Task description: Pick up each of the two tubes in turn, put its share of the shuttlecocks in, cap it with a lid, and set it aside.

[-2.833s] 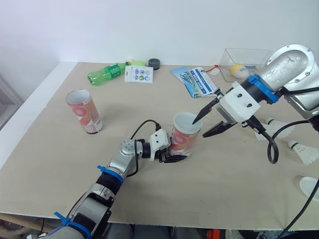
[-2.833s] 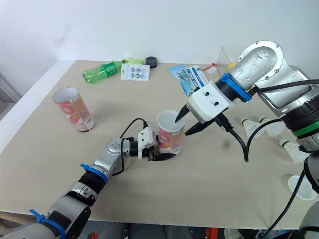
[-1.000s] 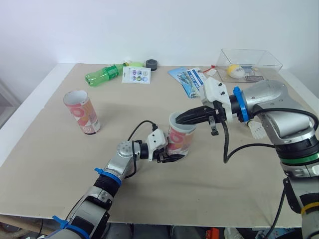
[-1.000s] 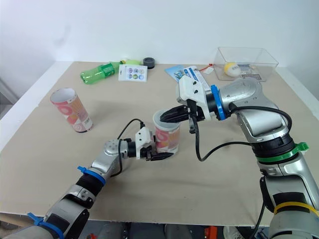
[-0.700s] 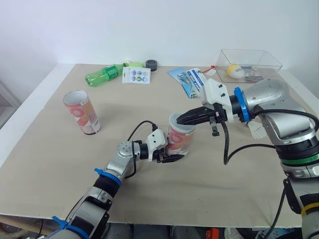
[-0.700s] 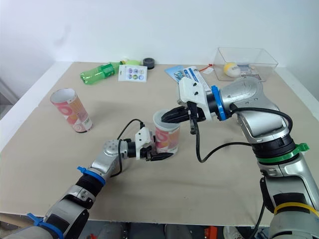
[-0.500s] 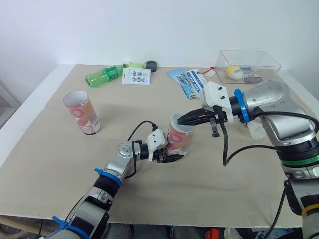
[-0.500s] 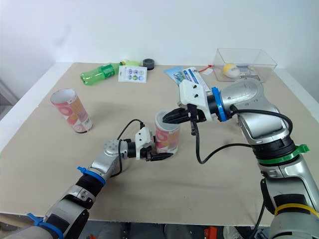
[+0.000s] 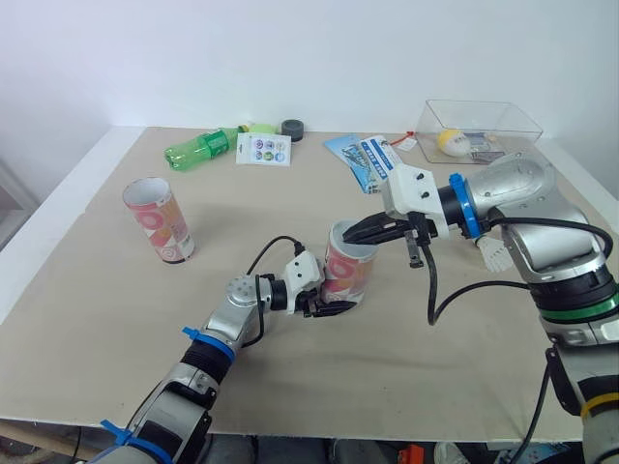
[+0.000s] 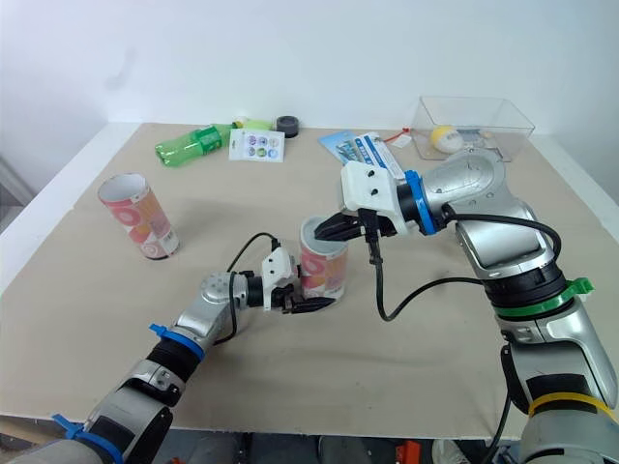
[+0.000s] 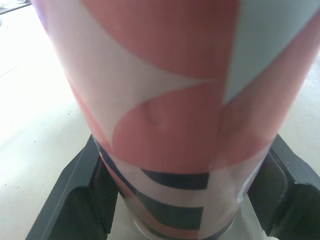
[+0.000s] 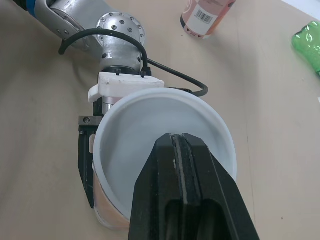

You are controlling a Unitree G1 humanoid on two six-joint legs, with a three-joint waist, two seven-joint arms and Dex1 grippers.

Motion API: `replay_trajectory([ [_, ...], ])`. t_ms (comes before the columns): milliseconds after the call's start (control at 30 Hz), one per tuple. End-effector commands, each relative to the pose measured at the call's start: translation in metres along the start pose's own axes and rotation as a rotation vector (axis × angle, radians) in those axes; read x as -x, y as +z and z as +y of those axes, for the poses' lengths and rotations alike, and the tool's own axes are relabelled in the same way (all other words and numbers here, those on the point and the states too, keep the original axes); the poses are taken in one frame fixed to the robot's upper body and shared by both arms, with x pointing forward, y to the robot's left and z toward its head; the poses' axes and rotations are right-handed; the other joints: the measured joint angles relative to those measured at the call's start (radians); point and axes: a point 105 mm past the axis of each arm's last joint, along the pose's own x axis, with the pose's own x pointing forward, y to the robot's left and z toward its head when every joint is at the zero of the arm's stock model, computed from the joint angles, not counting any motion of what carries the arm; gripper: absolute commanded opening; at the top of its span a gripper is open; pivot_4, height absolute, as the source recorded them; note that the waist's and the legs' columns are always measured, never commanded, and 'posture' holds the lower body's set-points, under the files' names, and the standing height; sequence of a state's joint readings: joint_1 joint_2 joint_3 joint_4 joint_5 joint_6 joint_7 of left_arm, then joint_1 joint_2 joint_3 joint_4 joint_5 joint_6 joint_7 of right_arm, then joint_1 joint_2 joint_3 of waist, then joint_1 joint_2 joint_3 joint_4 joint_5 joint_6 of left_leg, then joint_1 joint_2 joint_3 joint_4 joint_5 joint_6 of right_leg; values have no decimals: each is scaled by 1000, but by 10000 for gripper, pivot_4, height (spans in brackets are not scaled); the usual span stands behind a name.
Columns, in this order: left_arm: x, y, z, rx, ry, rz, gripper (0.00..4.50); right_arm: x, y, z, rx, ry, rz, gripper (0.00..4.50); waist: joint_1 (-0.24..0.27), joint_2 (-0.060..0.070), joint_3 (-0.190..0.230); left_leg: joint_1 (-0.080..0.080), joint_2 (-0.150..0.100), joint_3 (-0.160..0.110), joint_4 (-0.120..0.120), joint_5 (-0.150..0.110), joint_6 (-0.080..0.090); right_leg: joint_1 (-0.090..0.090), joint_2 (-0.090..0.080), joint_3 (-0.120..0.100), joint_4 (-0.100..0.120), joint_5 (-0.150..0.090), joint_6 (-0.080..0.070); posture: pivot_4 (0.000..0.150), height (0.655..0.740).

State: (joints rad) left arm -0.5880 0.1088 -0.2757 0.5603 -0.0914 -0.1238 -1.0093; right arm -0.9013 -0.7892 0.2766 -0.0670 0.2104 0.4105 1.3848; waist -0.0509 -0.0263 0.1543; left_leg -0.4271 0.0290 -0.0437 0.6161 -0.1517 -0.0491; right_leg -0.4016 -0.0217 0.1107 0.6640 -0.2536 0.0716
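Robot lab, beige tabletop (image 9: 106, 319), bare white wall (image 9: 290, 48)

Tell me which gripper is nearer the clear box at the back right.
Right. The right gripper is at the mouth of the tube, toward the clear box; the left gripper clamps that tube lower down, farther away.

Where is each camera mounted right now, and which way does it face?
Left eye view: on the head, facing forward and down over the table; both arms, left hand clamping the held tube, right hand at its mouth.
Right eye view: beside it, same scene.
Left wrist view: on the left wrist, close against the held tube's side; own fingers flank it.
Right wrist view: on the right wrist, looking down on the held tube's lid past its shut fingers.
Shared: all four show the held tube.
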Motion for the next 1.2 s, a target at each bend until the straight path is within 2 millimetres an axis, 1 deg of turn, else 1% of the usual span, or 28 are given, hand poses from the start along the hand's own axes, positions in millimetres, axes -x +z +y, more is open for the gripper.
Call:
replay_trajectory([
  [33,7,-23,-3,53,10,83,30413,-23,-19,16,-84,97,52,1018,0,0,0,0,0,0,0,0,0,0,0,0,0,0,0,1500,7400],
  [200,6,-23,-2,52,13,79,30413,-28,-29,20,-105,126,105,1018,-1,-2,-3,2,0,0,0,-2,-3,1,0,0,0,0,0,1500,7400],
  [467,4,-21,-3,50,14,69,30413,-34,-40,16,9,169,212,1018,-3,-3,-7,5,0,0,0,-3,-5,1,-2,0,0,0,0,1500,7400],
  [733,4,-20,-2,44,22,68,30413,-39,-40,21,5,228,203,1018,-4,-4,-10,6,0,0,0,-4,-6,1,-3,-1,-1,0,0,1500,7400],
  [767,5,-20,-2,42,23,67,30413,-39,-38,22,-8,229,184,1018,-4,-4,-11,6,0,0,0,-4,-6,1,-3,-1,-1,0,0,1500,7400],
  [833,6,-20,-2,40,23,66,30413,-38,-28,19,-76,221,97,1018,-4,-5,-12,6,0,0,0,-5,-7,1,-3,-1,-1,0,0,1500,7400],
  [933,7,-20,-2,37,23,68,30413,-31,-12,12,-144,201,-11,1018,-4,-5,-12,6,0,0,0,-5,-8,0,-3,-1,-1,0,0,1500,7400],
  [1033,8,-21,-3,33,18,72,30413,-13,3,3,-223,173,-126,1018,-3,-4,-10,4,0,0,-1,-5,-8,-1,-4,-1,-1,0,-1,1500,7400],
  [1133,8,-21,-3,32,16,75,30413,4,5,3,-258,156,-168,1018,1,-2,-7,0,0,0,-1,-5,-8,-4,-3,-1,-1,0,-1,1500,7400],
  [1200,9,-21,-3,30,11,78,30413,17,4,4,-268,138,-192,1018,3,0,-6,-6,0,0,-1,-4,-7,-5,-3,-1,-1,0,-1,1500,7400],
])
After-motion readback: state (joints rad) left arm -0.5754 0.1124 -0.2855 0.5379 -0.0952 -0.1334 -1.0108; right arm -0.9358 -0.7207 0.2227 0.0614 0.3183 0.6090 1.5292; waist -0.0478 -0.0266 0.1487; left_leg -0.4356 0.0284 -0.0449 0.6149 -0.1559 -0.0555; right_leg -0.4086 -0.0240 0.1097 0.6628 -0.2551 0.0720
